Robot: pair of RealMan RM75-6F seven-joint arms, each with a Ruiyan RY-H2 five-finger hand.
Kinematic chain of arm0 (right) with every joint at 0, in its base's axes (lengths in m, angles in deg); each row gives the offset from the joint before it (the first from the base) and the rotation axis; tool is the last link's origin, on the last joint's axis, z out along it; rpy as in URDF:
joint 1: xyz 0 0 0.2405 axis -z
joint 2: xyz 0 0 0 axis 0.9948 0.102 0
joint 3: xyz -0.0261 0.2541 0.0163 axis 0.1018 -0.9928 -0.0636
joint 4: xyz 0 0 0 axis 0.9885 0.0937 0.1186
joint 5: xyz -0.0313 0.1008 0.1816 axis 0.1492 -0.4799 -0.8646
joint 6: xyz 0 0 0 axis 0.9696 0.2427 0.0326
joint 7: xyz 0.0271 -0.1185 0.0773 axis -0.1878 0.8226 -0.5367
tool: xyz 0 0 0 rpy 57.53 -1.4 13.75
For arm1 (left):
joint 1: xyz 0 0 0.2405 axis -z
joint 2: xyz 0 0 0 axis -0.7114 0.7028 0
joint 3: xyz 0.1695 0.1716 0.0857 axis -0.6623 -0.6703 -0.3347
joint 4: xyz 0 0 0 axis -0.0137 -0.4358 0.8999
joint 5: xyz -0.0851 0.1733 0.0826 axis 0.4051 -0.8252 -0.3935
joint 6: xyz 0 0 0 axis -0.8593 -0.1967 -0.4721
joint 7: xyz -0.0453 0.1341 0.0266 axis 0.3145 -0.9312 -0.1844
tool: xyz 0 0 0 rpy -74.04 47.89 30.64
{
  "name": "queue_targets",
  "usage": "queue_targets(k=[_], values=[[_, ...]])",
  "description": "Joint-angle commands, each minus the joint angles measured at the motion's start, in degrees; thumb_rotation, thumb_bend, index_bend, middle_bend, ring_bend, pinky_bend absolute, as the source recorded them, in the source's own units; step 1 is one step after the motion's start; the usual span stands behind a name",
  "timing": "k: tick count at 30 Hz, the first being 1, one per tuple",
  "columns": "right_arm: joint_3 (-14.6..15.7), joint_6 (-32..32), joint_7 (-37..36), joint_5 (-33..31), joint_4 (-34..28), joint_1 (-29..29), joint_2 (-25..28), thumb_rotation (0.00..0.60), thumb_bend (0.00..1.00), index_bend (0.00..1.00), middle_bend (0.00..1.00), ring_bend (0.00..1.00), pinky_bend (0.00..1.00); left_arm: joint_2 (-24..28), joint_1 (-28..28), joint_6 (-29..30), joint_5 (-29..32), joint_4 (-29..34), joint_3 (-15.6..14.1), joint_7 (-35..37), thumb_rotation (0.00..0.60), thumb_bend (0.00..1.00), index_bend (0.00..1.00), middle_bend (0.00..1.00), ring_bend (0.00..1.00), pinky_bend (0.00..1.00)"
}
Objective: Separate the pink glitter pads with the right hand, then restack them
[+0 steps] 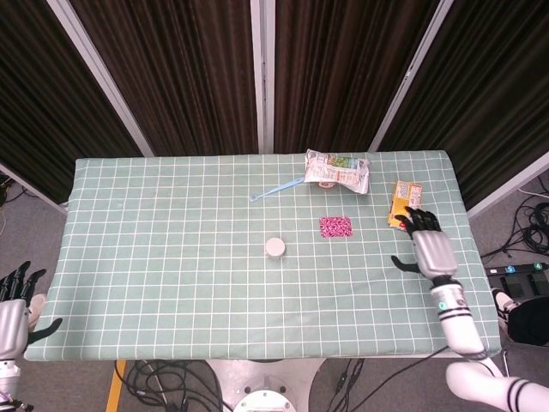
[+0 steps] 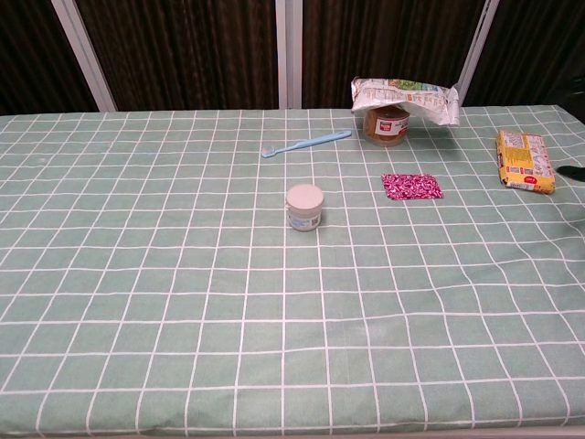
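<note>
Pink glitter pads (image 2: 412,187): one flat sparkly rectangle right of jar (image 2: 304,208). Right hand (image 1: 426,247) well apart, fingers spread, holding nothing.

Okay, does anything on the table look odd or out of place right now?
One thing: a crumpled snack bag lies draped over the brown jar at the far edge, hiding its lid. The pink glitter pads lie flat, nothing spilled.
</note>
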Motion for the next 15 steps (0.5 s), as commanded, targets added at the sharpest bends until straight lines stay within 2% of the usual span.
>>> queue_targets(k=[1,7,15], values=[[3.84,9.02,-4.54,5.7,-6.05,7.65,5.42,0.522,0.15,0.12,0.01,0.0,0.0,0.03,0.36,-0.27,0.01,0.3,0.17,-0.41,0.6,0.17,0.22,0.15,0.11,0.13],[7.07,17.31,-8.76,12.23,-9.6,13.84,8.37,0.53,0.15,0.11,0.01,0.0,0.0,0.25,1.02,-0.38,-0.28,1.01,0.48,-1.1,0.6,0.17,0.22,0.15,0.11,0.13],[7.79,21.53,-8.02,15.52,-12.04,17.08,10.18,0.521,0.16,0.11,0.01,0.0,0.0,0.48,0.96,-0.03,-0.46,1.38,0.27,-1.13,0.6,0.17,0.22,0.15,0.11,0.13]])
